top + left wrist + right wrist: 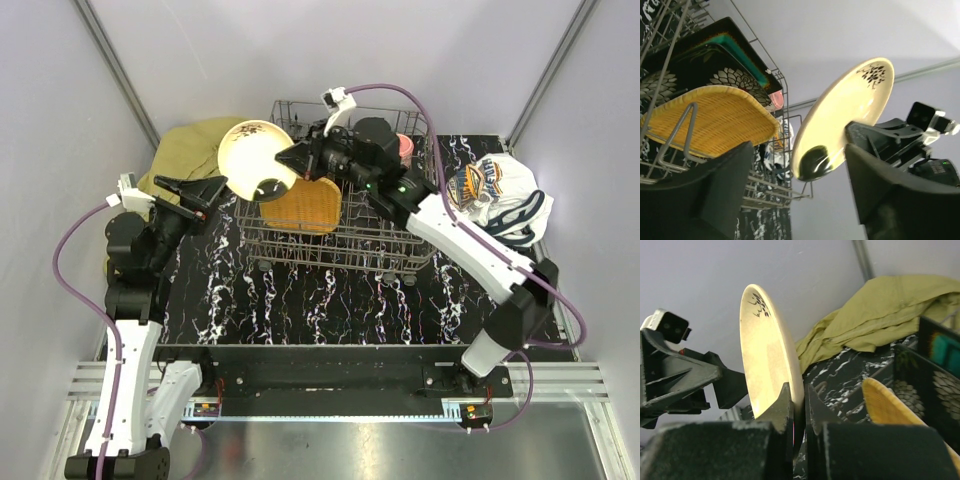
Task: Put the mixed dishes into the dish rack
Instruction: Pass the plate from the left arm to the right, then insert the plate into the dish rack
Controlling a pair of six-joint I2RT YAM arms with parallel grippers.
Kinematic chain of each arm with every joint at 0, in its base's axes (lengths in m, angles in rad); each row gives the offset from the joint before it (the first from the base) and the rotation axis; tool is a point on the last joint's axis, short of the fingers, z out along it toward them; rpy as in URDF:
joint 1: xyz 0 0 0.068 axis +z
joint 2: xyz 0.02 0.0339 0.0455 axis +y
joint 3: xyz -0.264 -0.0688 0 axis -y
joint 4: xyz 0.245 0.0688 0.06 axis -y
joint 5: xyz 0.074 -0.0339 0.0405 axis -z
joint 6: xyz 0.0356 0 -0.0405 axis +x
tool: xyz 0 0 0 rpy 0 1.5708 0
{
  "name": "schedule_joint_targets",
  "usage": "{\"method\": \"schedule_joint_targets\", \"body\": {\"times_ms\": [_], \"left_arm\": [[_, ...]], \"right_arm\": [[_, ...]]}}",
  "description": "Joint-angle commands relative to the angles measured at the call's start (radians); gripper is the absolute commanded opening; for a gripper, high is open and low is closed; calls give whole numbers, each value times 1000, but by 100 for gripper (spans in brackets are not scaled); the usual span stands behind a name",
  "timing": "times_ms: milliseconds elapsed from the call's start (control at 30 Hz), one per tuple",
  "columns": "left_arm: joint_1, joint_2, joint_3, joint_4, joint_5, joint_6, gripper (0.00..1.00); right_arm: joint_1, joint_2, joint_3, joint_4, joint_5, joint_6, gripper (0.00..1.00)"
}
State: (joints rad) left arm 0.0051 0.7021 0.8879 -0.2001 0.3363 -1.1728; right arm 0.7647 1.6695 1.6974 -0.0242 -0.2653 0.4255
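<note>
The cream round plate [252, 155] hangs on edge over the left end of the dish rack [395, 255]. My right gripper [293, 159] is shut on its right rim, and the right wrist view shows both fingers pinching the plate [765, 355] at the gripper [799, 400]. My left gripper [222, 190] is open just left of and below the plate. In the left wrist view the plate's lower edge [840, 120] sits between the spread fingers of the gripper [800, 195], close to the right finger. The orange woven-look square plate [303, 205] stands in the rack.
Dark floral plates [695, 75] and a teal plate [746, 56] stand in the rack behind the orange plate [710, 115]. A pink cup [404, 147] sits at the rack's back. The olive-yellow cloth [190, 150] lies at left, the white printed cloth [495, 195] at right.
</note>
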Motion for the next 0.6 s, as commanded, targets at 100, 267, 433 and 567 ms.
{"method": "schedule_joint_targets", "body": {"times_ms": [100, 267, 433, 567], "left_arm": [[-1, -1, -12, 100, 47, -14, 99], [-1, 5, -26, 102, 55, -10, 99], [-1, 19, -30, 97, 63, 2, 99], [-1, 37, -18, 97, 72, 21, 99]], "right_arm": [[-91, -280, -90, -11, 282, -116, 0], [-160, -393, -101, -89, 348, -247, 0], [-160, -424, -73, -261, 318, -412, 0], [-160, -456, -128, -329, 276, -522, 0]]}}
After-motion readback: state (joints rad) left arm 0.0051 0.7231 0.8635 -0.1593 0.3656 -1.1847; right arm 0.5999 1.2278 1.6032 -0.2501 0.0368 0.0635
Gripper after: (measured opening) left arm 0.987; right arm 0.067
